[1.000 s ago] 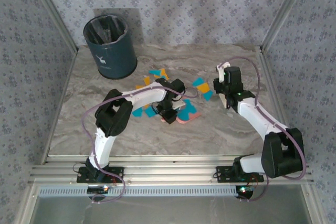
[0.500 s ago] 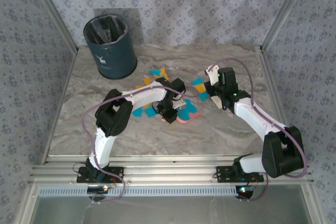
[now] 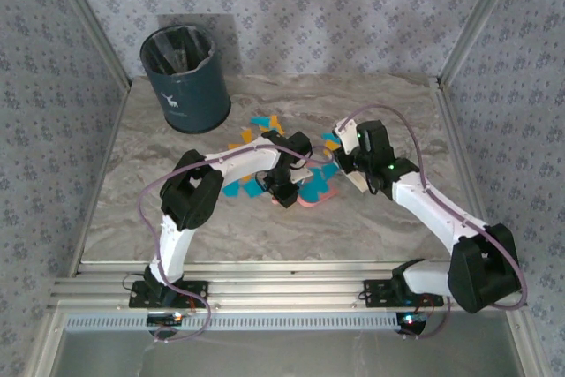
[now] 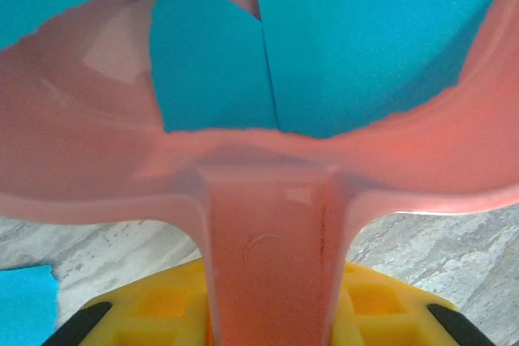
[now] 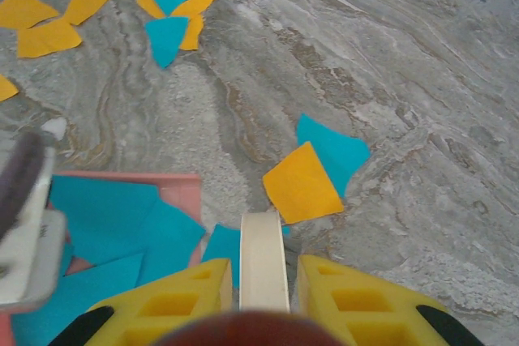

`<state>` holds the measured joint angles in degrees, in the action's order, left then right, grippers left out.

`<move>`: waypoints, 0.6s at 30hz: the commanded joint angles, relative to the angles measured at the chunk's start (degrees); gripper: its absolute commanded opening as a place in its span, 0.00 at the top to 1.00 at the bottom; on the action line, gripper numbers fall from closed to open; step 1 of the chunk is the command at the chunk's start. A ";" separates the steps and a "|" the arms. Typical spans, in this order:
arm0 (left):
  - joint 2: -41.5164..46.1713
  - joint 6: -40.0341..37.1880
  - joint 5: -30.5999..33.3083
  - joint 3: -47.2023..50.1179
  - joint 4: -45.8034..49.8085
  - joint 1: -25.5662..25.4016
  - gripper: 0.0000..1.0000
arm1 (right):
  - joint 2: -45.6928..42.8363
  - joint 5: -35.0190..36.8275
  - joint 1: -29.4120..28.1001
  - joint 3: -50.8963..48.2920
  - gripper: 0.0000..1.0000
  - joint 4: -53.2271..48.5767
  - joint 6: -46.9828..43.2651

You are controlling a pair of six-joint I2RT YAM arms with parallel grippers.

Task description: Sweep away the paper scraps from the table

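Note:
My left gripper is shut on the handle of the pink dustpan, which lies on the table. Turquoise paper scraps lie inside the pan. My right gripper is shut on a narrow cream tool, just right of the dustpan's mouth. An orange scrap and a turquoise one lie just ahead of the tool's tip. More paper scraps lie behind and left of the pan.
A dark blue bin stands at the table's far left corner. Aluminium rails run along the near edge, and patterned walls close the sides. My left arm's wrist shows at the left of the right wrist view.
My right gripper has moved left and nearer with the cream tool, closing on the dustpan's mouth. The left arm and the dustpan have stayed put.

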<state>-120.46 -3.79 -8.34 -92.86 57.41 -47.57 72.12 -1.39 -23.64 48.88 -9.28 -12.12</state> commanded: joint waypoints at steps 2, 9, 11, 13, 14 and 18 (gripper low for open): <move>-1.62 0.52 -0.76 -0.71 2.11 0.22 1.00 | -2.36 -1.51 -1.78 -0.89 1.00 -3.33 -0.06; -1.53 0.62 -0.91 -0.48 1.96 0.11 1.00 | -4.15 -2.88 -4.67 -1.55 1.00 -4.07 2.25; -1.53 0.55 -0.89 -0.32 1.92 0.03 1.00 | -4.76 -2.83 -5.38 -1.69 1.00 -4.04 2.75; -1.53 0.47 -0.91 -0.30 1.91 -0.06 1.00 | -5.35 -3.02 -5.91 -1.77 1.00 -4.09 3.14; -1.48 0.59 -0.89 -0.26 1.94 0.00 1.00 | -5.64 -3.09 -6.04 -1.74 1.00 -4.07 3.32; -1.44 0.59 -0.95 -0.22 1.86 -0.07 1.00 | -6.78 -3.19 -6.45 -1.52 1.00 -4.17 3.71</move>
<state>-120.49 -3.57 -8.36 -92.86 57.41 -47.62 67.26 -2.46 -29.17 47.37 -12.93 -9.85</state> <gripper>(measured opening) 0.277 0.263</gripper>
